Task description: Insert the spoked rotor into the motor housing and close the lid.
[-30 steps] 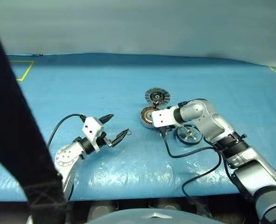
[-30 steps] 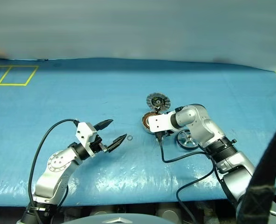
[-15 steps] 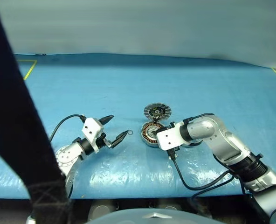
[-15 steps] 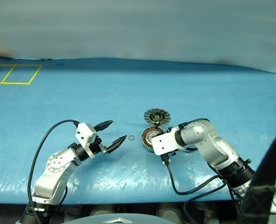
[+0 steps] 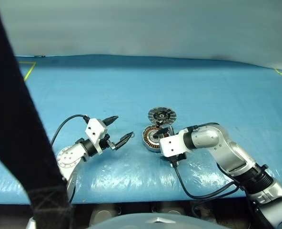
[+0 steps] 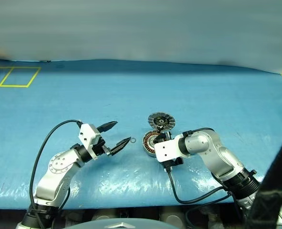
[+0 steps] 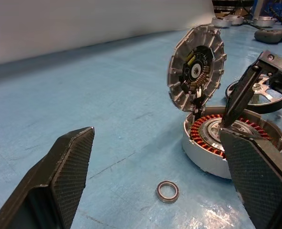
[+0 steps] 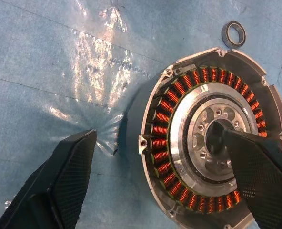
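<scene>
The motor housing (image 5: 152,139) lies open on the blue mat, its copper windings and pale centre showing (image 8: 205,143). Its lid (image 5: 162,115) stands upright on the hinge at the far side, segmented inner face toward me (image 7: 196,69). The spoked rotor (image 7: 261,95) lies flat on the mat just right of the housing, partly behind my right gripper. My right gripper (image 8: 157,143) is open above the housing's near rim, one finger over the pale centre and the other over bare mat. My left gripper (image 5: 123,126) is open and empty, level, pointing at the housing from the left.
A small loose metal ring (image 6: 133,140) lies on the mat between my left gripper and the housing. The blue mat (image 5: 84,90) has yellow tape marks (image 6: 12,76) at the far left. More motor parts (image 7: 234,20) sit far off behind the lid. A black cable (image 5: 198,191) trails from the right wrist.
My right arm has drawn back toward the near edge and now covers the rotor in the head views. The head camera has shifted slightly. My left gripper has stayed put.
</scene>
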{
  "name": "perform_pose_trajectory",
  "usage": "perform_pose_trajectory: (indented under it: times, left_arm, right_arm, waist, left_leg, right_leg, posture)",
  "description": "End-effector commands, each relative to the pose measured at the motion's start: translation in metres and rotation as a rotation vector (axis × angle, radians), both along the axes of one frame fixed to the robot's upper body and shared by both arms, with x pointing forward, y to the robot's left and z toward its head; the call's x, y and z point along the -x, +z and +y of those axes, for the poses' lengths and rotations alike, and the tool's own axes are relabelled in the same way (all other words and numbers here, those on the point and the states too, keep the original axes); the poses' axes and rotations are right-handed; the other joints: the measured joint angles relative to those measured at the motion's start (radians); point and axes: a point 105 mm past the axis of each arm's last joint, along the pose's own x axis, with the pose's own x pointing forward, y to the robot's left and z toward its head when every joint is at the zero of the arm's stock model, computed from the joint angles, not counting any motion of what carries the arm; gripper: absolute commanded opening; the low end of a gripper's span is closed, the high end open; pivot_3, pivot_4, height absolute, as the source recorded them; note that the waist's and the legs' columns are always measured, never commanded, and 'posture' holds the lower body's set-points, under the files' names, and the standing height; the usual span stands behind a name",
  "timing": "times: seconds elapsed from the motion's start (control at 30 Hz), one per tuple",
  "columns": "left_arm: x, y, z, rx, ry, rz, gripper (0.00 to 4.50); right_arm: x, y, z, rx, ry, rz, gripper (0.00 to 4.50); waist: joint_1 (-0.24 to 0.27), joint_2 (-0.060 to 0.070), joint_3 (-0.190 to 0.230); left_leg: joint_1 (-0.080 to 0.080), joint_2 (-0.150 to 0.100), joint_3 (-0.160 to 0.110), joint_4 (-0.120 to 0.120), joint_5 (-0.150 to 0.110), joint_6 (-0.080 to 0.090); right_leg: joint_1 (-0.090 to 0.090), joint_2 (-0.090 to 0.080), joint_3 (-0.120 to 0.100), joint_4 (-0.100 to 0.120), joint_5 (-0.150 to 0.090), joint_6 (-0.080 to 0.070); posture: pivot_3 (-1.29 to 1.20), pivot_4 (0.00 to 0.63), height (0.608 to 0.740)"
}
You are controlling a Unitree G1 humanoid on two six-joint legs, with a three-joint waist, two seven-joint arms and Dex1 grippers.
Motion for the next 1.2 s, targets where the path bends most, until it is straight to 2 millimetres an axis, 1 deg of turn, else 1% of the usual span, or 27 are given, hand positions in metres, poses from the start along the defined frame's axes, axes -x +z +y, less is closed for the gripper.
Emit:
perform_pose_trajectory:
  times: [0.03,0.13,0.23,0.3,0.4,0.47,0.53,0.6,0.63,0.7,0.83,0.87,0.97,1.03,1.13,1.2]
  left_arm:
    - [0.001,0.005,-0.001,0.0,-0.015,-0.019,4.5]
    - [0.001,0.004,-0.001,-0.003,-0.019,-0.012,4.5]
    - [0.002,0.004,0.0,-0.006,-0.019,-0.011,4.5]
    - [0.002,0.004,0.0,-0.006,-0.023,-0.009,4.5]
    - [0.001,0.003,0.0,-0.005,-0.027,-0.007,4.5]
    - [0.001,0.003,0.0,-0.006,-0.028,-0.007,4.5]
    - [0.0,0.0,0.001,-0.011,-0.027,0.005,4.5]
    - [0.0,-0.004,0.002,-0.014,-0.026,0.025,4.5]
    - [0.0,-0.007,0.002,-0.021,-0.027,0.03,4.5]
    - [0.0,-0.011,0.001,-0.031,-0.035,0.043,4.5]
    - [-0.001,-0.015,-0.003,-0.023,-0.059,0.055,4.5]
    - [-0.003,-0.016,-0.003,-0.03,-0.058,0.054,4.5]
    - [-0.012,-0.021,-0.005,-0.053,-0.043,0.051,4.5]
    - [-0.015,-0.026,-0.009,-0.071,-0.045,0.051,4.5]
    - [-0.018,-0.031,-0.013,-0.092,-0.053,0.052,4.5]
    - [-0.019,-0.033,-0.017,-0.103,-0.06,0.047,4.5]
  right_arm:
    - [0.014,0.012,0.004,-0.056,0.039,-0.003,4.43]
    - [0.028,0.022,0.009,-0.097,0.081,-0.01,4.43]
    - [0.03,0.028,0.011,-0.12,0.08,-0.043,4.43]
    - [0.03,0.036,0.01,-0.16,0.052,-0.071,4.43]
    - [0.026,0.049,0.003,-0.31,-0.08,-0.072,4.43]
    - [0.025,0.053,0.0,-0.359,-0.128,-0.075,4.43]
    - [0.019,0.064,-0.005,-0.586,-0.303,-0.034,4.43]
    - [0.017,0.068,-0.014,-0.762,-0.454,0.007,4.43]
    - [0.017,0.069,-0.017,-0.819,-0.503,0.008,4.43]
    - [0.022,0.066,-0.02,-0.898,-0.591,0.041,4.43]
    - [0.038,0.052,-0.013,-1.001,-0.685,0.185,4.43]
    - [0.042,0.048,-0.011,-1.007,-0.697,0.214,4.43]
    - [0.05,0.025,-0.006,-0.951,-0.739,0.242,4.43]
    - [0.046,0.018,-0.006,-0.958,-0.777,0.209,4.43]
    - [0.039,0.02,-0.006,-1.005,-0.804,0.146,4.43]
    - [0.039,0.02,-0.002,-1.002,-0.786,0.126,4.43]
  waist:
    - [0.003,0.0,0.0]
    - [0.007,0.0,0.001]
    - [0.005,-0.001,0.001]
    - [0.007,-0.001,0.001]
    - [0.014,-0.001,0.001]
    - [0.02,-0.001,0.001]
    - [0.022,-0.003,0.001]
    - [0.026,-0.003,0.001]
    - [0.026,-0.002,0.001]
    - [0.026,-0.002,0.001]
    - [0.025,-0.002,0.001]
    - [0.024,-0.002,0.001]
    - [0.022,-0.002,0.001]
    - [0.022,-0.002,0.001]
    - [0.02,-0.002,0.001]
    - [0.02,-0.002,0.001]
  left_leg:
    - [0.0,0.0,0.0,0.0,0.0,0.0]
    - [-0.001,0.0,0.0,0.0,0.0,0.0]
    - [-0.001,0.0,0.0,0.0,0.0,0.0]
    - [-0.001,0.0,0.0,0.0,0.0,0.0]
    - [-0.001,0.0,-0.001,0.0,0.0,0.0]
    - [-0.001,0.0,-0.001,0.0,0.0,0.0]
    - [-0.001,-0.001,-0.001,0.0,0.0,0.001]
    - [-0.001,0.0,-0.002,0.0,0.0,0.0]
    - [-0.002,0.0,-0.003,0.0,0.0,0.0]
    - [-0.002,0.0,-0.002,0.0,0.0,0.0]
    - [-0.002,0.0,-0.002,0.0,-0.003,0.004]
    - [-0.002,0.0,-0.002,0.0,-0.003,0.004]
    - [-0.001,0.0,-0.002,0.0,-0.003,0.005]
    - [-0.001,0.0,-0.002,0.0,-0.003,0.005]
    - [-0.001,0.0,-0.002,0.0,-0.002,0.005]
    - [-0.001,0.0,-0.002,0.0,-0.002,0.005]
  right_leg:
    - [0.0,0.0,0.0,0.0,0.0,0.0]
    - [-0.001,0.0,0.0,0.0,0.001,0.003]
    - [-0.001,0.0,0.0,0.0,0.001,0.004]
    - [-0.001,0.0,0.0,0.0,0.001,0.003]
    - [-0.001,0.0,0.0,0.0,-0.001,0.0]
    - [0.0,0.0,0.0,0.0,-0.001,0.0]
    - [-0.001,0.0,0.0,0.0,-0.001,0.0]
    - [0.0,0.0,0.0,0.0,-0.001,0.0]
    - [0.0,0.0,0.0,0.0,-0.001,0.0]
    - [-0.001,0.0,0.0,0.0,-0.001,0.0]
    - [-0.001,0.0,0.0,0.0,-0.001,0.0]
    - [-0.001,0.0,0.0,0.0,-0.001,0.0]
    - [0.0,0.0,0.0,0.0,-0.002,0.001]
    - [0.0,0.0,0.0,0.0,-0.004,0.003]
    - [-0.001,0.001,0.001,0.0,-0.003,0.003]
    - [-0.001,0.001,0.001,0.0,-0.003,0.003]
  posture:
    - [0.0,0.15,0.74]
    - [0.0,0.15,0.74]
    - [0.0,0.15,0.74]
    - [0.0,0.15,0.74]
    - [0.0,0.15,0.74]
    - [0.0,0.15,0.74]
    - [0.0,0.15,0.74]
    - [0.0,0.15,0.74]
    - [0.0,0.15,0.74]
    - [0.0,0.15,0.74]
    - [0.0,0.15,0.74]
    - [0.0,0.15,0.74]
    - [0.0,0.15,0.74]
    - [0.0,0.15,0.74]
    - [0.0,0.15,0.74]
    - [0.0,0.15,0.74]
